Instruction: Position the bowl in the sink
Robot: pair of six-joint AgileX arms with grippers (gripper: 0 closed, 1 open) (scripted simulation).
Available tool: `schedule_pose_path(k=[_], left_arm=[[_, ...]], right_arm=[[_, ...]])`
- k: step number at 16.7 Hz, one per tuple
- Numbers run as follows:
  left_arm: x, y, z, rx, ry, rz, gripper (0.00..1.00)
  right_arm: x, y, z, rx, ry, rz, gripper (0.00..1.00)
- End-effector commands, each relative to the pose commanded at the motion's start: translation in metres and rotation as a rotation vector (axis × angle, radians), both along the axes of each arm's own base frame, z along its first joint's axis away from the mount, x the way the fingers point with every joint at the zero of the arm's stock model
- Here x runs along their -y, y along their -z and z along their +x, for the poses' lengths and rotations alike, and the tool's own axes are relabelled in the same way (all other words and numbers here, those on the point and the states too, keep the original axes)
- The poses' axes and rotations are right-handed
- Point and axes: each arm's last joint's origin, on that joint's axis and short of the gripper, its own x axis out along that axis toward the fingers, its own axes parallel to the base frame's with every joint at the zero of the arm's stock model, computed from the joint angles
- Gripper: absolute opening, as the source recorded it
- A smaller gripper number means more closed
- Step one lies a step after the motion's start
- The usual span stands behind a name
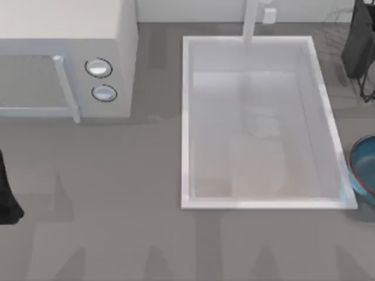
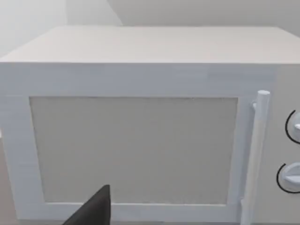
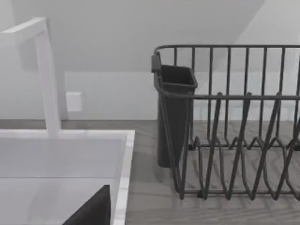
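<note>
Left gripper [image 2: 91, 211] faces the microwave [image 2: 140, 131]; right gripper [image 3: 91, 211] overlooks the sink [image 1: 252, 123]. Finger spread: cannot tell for either. Bowl [image 1: 364, 170] sits at the frame's right edge, beside the sink's rim.

Teal-blue bowl [image 1: 364, 168] upright on the table just right of the white sink [image 1: 186, 117], outside it.

White sink [image 3: 61, 154] rim with upright faucet [image 3: 47, 79], dark wire dish rack [image 3: 234, 131] beside it, dark cutlery holder [image 3: 174, 117] on rack's near end, black wedge [image 3: 93, 211], possibly a gripper finger, at frame edge
</note>
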Motion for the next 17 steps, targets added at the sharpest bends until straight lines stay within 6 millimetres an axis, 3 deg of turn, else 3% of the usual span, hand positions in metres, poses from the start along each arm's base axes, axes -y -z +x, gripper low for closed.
schedule_pose_path(k=[5, 10, 14, 17], left_arm=[[0.0, 0.0, 0.0, 0.0, 0.0, 0.0, 1.0], [0.0, 0.0, 0.0, 0.0, 0.0, 0.0, 1.0], [0.0, 0.0, 0.0, 0.0, 0.0, 0.0, 1.0], [0.0, 0.0, 0.0, 0.0, 0.0, 0.0, 1.0]], right_arm=[[0.001, -0.011, 0.0, -0.054, 0.007, -0.006, 1.0], [0.005, -0.06, 0.016, -0.315, 0.04, -0.027, 1.0], [0.013, -0.092, 0.063, -0.684, 0.06, -0.041, 1.0], [0.022, -0.098, 0.11, -0.976, 0.06, -0.042, 1.0]])
